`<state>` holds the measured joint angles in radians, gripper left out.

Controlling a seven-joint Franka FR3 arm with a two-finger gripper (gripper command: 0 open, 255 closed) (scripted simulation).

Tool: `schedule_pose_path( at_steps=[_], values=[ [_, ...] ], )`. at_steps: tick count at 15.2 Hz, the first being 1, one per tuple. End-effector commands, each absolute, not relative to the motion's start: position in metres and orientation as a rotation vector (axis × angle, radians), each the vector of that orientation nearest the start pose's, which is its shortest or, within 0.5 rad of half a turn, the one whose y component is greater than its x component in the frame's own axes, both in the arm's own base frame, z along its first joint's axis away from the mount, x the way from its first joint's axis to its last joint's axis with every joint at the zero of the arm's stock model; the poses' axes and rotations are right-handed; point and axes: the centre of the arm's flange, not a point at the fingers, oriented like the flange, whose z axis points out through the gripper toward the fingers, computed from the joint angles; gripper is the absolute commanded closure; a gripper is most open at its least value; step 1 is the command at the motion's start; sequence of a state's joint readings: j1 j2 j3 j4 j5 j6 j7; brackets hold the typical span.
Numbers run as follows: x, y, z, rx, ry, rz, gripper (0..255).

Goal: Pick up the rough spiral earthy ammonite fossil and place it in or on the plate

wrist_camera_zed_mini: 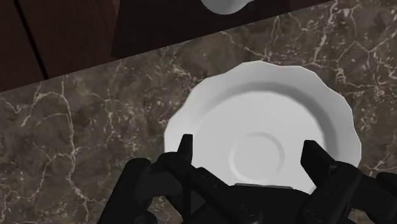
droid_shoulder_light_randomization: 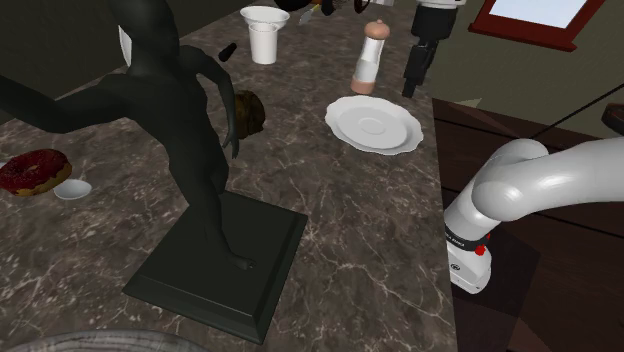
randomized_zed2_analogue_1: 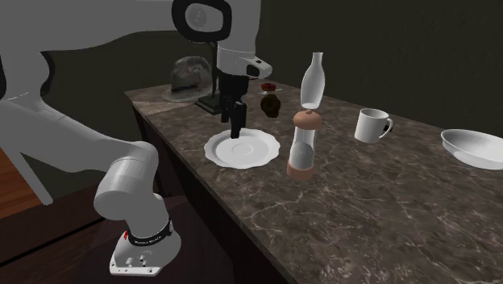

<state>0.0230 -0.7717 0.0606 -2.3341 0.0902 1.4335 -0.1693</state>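
Open hand [randomized_zed2_analogue_1: 235, 131] hovers over plate [randomized_zed2_analogue_1: 262, 155]
Fingers apart, gripping nothing. Fossil [randomized_zed2_analogue_1: 270, 105] sits on worktop [randomized_zed2_analogue_1: 363, 202] beyond the plate from the hand, seemingly on edge, long axis upright; facing unclear.

Glossy white plate [wrist_camera_zed_mini: 280, 108] — veined marble counter [wrist_camera_zed_mini: 95, 127]

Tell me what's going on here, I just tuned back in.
The white Franka arm has its black claw open and empty, hanging just above the white scalloped plate on the dark marbled countertop. The brown lumpy ammonite fossil sits on the counter beside the dark figure statue, apart from the plate. The pickup has not yet been done.
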Motion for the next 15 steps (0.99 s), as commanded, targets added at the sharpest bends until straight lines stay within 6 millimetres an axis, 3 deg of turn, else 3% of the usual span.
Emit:
schedule_pose_path(
  at_steps=[1,8,15],
  values=[
    [0.294,0.041,0.585,-3.059,-0.368,0.196,0],
    [0.307,0.141,0.591,-3.165,-0.137,0.109,0],
    [0.335,0.238,0.590,-3.251,0.108,0.015,0]
  ],
)
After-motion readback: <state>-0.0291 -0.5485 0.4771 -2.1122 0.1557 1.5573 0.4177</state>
